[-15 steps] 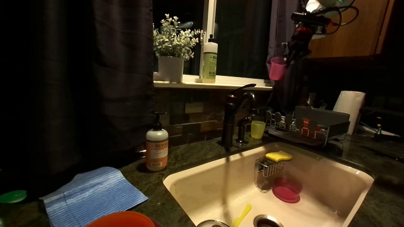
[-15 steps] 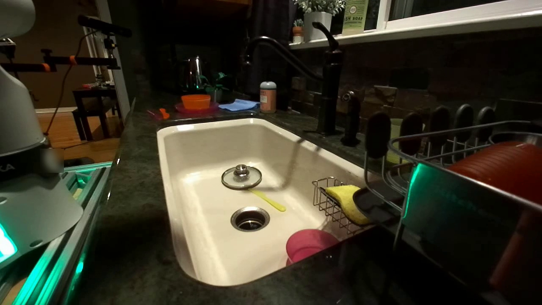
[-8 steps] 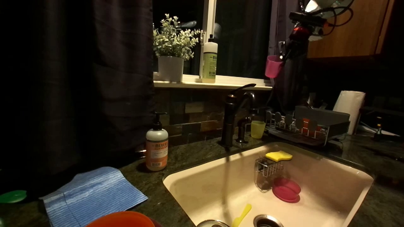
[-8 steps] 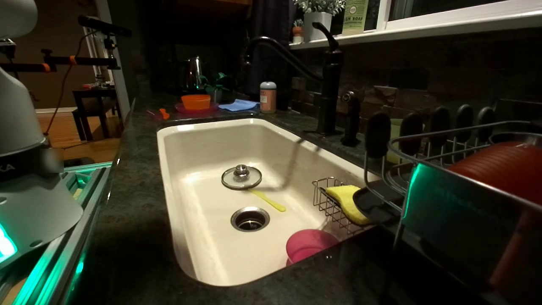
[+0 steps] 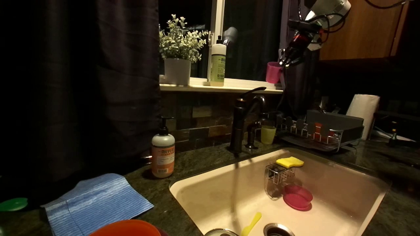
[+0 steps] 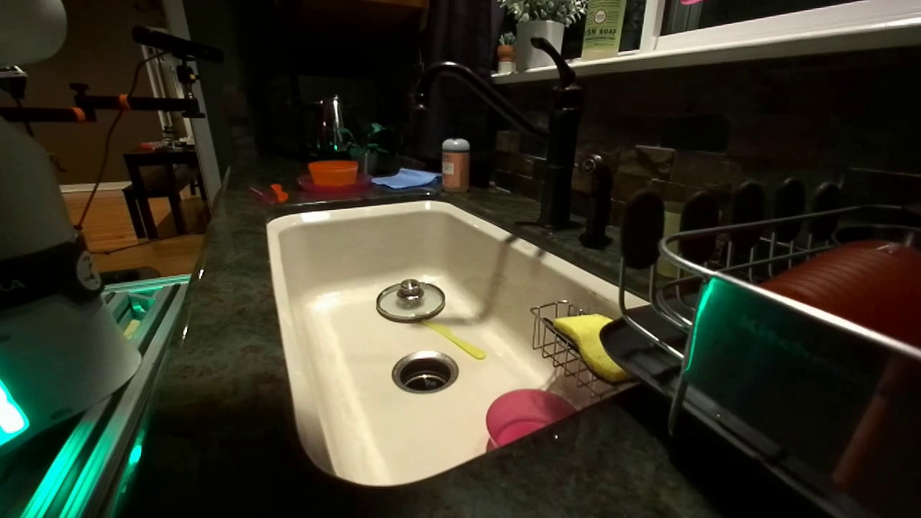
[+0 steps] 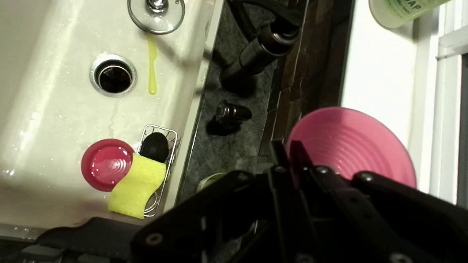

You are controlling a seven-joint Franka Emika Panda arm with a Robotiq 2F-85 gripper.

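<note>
My gripper (image 7: pixel 289 149) is shut on the wall of a pink cup (image 7: pixel 354 140), one finger inside and one outside its rim. In an exterior view the gripper (image 5: pixel 283 63) holds the cup (image 5: pixel 273 72) in the air by the right end of the white window sill (image 5: pixel 252 86). In an exterior view only a sliver of pink (image 6: pixel 691 1) shows at the top edge. In the wrist view the cup appears over the sill (image 7: pixel 380 73), with its ribbed inside facing the camera. A green soap bottle (image 7: pixel 398 11) stands farther along the sill.
A dark faucet (image 5: pixel 239 124) stands behind the sink (image 6: pixel 345 432). A yellow-green cup (image 5: pixel 268 134) and a dish rack (image 5: pixel 328 131) are beside it. The sink holds a red dish (image 7: pixel 107 164), a yellow knife (image 7: pixel 152 69), a glass lid (image 6: pixel 410 301) and a sponge (image 7: pixel 137 186) on a wire caddy.
My gripper and the pink cup have moved left along the window in an exterior view. A sliver of pink has come into the top of an exterior view. The sink's things have not moved.
</note>
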